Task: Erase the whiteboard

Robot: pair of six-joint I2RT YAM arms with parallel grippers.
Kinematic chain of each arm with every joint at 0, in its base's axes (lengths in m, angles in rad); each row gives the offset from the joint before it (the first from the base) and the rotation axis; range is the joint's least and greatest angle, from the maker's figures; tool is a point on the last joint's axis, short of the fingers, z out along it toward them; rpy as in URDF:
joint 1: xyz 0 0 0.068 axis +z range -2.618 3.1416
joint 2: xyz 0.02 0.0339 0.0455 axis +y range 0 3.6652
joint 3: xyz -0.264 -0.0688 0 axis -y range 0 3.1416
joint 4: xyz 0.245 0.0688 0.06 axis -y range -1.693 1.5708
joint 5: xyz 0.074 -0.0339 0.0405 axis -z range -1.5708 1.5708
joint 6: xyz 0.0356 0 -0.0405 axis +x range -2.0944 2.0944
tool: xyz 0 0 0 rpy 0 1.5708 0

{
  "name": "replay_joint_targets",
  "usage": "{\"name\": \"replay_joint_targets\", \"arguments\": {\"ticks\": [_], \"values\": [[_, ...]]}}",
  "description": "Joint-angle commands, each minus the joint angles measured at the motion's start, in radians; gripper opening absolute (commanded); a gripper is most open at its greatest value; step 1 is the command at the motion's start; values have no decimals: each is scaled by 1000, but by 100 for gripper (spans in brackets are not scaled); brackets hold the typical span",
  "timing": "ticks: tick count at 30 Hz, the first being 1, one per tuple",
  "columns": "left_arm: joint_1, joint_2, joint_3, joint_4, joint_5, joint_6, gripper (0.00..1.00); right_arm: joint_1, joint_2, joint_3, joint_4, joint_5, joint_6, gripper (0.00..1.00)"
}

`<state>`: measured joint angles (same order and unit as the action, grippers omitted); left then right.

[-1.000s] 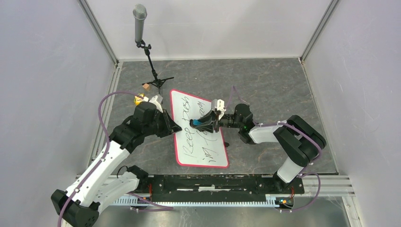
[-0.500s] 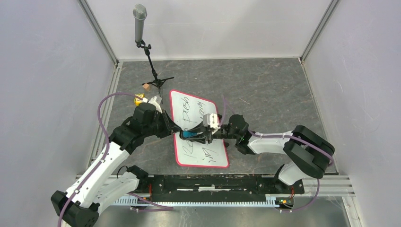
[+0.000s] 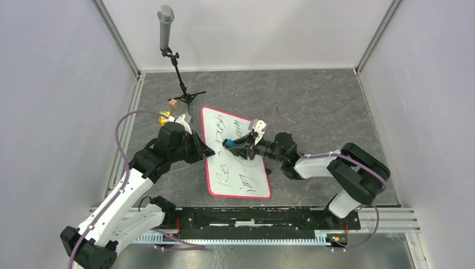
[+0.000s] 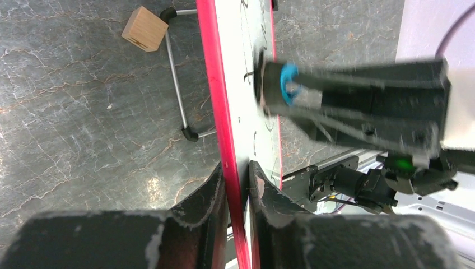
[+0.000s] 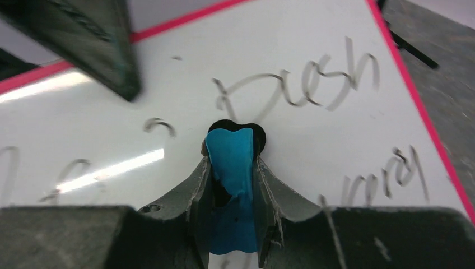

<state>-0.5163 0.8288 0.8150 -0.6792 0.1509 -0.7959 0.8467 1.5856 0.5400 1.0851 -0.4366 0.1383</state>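
Sam: Look, the wiper went up! A blink ago the right gripper (image 5: 231, 168) was lower down on the big flat whiteboard (image 3: 238, 171) with the thin pink-red rim. Now it is nearer the far end, and more of the writing in the middle is gone.

Ben: Where is the board?

Sam: Propped up over the dark grey stone-look table (image 3: 319, 101), between the two arms, a bit crooked.

Ben: What does it rub with?

Sam: A small blue eraser (image 3: 229, 144) with a black bottom. The right gripper is squeezed tight on it, and the black end looks pressed on the board.

Ben: And the other one?

Sam: The left gripper (image 4: 238, 182) is pinched on the board's left rim, so the board can't slide.

Ben: Nearly done?

Sam: Not yet, I think. The middle looks wiped, but black words are left at the far end, on the right side and near the bottom.

Ben: Room to move?

Sam: Lots on the right and far side. The left is tight. The left gripper sits on the rim there, and the thin black stand of the silver microphone (image 3: 164, 25) and a little wooden block (image 4: 144, 29) are just beside the far left edge.
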Motion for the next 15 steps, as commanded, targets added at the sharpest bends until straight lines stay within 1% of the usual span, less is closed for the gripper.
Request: {"name": "replay_joint_targets", "arguments": {"ticks": [1,4,7,10,13,15], "values": [[-3,-5,-12,10,-15,0,2,-89,68,-28,-135,122,111,18],[-2,-8,-12,9,-14,0,2,-116,72,-26,-191,175,119,18],[-2,-14,-15,11,-16,-1,2,-118,67,-13,-231,188,104,18],[-3,-16,-17,10,-16,-2,2,-106,58,-4,-210,135,94,19],[-2,-19,-19,10,-14,-5,2,-48,39,31,-233,93,30,19],[-3,-27,-19,15,-13,-8,2,4,20,49,-238,30,-23,19]]}}
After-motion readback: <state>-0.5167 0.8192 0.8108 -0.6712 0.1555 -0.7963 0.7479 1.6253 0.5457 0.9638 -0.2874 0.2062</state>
